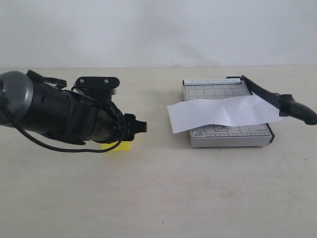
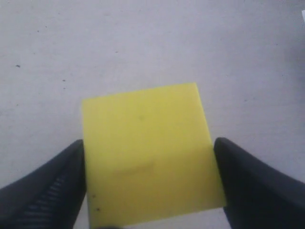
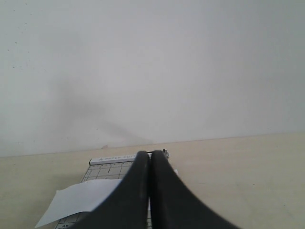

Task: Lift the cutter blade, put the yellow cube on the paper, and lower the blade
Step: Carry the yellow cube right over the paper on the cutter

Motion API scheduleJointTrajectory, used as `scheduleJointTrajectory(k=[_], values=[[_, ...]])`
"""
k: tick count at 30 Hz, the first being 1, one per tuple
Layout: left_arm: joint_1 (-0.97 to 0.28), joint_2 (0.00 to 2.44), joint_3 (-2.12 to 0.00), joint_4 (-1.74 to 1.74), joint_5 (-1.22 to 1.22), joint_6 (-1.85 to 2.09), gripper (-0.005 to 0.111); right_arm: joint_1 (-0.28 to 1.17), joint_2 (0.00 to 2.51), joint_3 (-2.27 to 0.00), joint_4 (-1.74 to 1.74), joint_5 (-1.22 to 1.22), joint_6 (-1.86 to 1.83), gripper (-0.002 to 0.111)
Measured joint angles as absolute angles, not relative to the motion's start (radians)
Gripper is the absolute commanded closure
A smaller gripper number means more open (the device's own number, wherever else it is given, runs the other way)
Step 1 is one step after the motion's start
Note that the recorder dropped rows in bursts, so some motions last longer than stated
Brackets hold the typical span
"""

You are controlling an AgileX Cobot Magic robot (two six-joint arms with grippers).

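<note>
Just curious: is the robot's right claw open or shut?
Shut: the right claw has both black fingers pressed together, holding nothing.

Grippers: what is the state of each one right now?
Left gripper: jaws on both sides of the yellow cube; a grip cannot be told.
Right gripper: closed, holding nothing.

Reads as a robotics lab bench, not a home or office. Bare pale tabletop [image 1: 163,198] fills the lower frame, with a plain white wall [image 1: 158,29] across the top. Black robot arm [image 1: 54,111] with a loose cable [image 1: 64,149] sits at the left. The things on it look like test props: grey gridded trimmer board [image 1: 233,130] with the paper [image 1: 223,113] at the right, the yellow cube [image 1: 119,146] under the arm's tip. Right wrist view shows the same wall and tabletop.
</note>
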State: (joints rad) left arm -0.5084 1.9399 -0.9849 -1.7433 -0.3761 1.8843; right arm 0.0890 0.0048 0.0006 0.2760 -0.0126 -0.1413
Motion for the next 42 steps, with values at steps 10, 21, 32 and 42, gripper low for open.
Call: scheduleJointTrajectory(k=[10, 21, 32, 42], values=[[-0.508, 1.925, -0.989, -1.743, -0.277, 1.903, 0.102, 0.089, 0.005, 0.001, 0.276, -0.013, -0.141, 0.108], [-0.508, 1.825, -1.098, -1.736, -0.125, 2.036, 0.102, 0.089, 0.005, 0.001, 0.276, -0.013, -0.141, 0.108], [-0.577, 1.852, -1.227, -1.733, -0.085, 2.186, 0.102, 0.089, 0.005, 0.001, 0.276, -0.013, -0.141, 0.108], [-0.652, 1.98, -1.333, -1.731, -0.123, 2.242, 0.102, 0.089, 0.005, 0.001, 0.276, -0.013, -0.141, 0.108]])
